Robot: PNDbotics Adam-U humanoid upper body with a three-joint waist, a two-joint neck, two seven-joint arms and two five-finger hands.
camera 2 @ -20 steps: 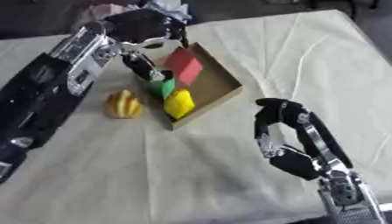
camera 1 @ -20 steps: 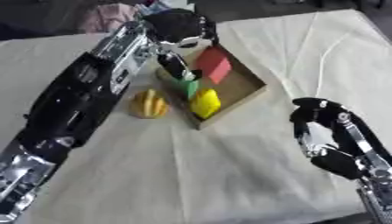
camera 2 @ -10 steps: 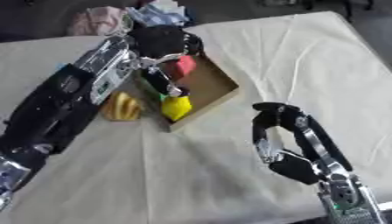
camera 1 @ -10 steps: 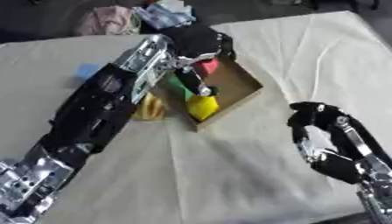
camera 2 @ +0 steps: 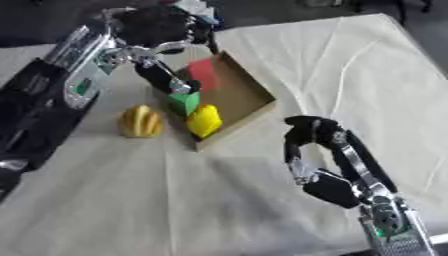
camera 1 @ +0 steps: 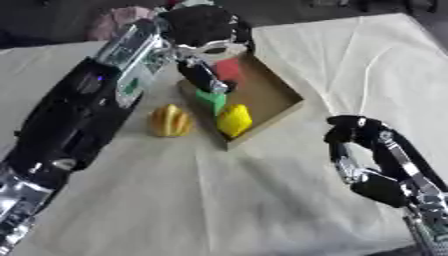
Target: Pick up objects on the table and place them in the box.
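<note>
Cardboard box (camera 1: 278, 95) holds red, green, yellow blocks; left robot hand (camera 1: 203, 30) above it, grip unclear; right robot hand (camera 1: 354, 137) curled, empty.

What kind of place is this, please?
Probably a robot test or training setup: a cloth-covered table with a cardboard box holding toy-like coloured blocks, such as the yellow one.

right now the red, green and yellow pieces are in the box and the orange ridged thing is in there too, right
Not quite. The red piece, green piece and yellow piece are in the box, but the orange ridged thing lies on the cloth outside its left wall, as the left eye view shows.
</note>
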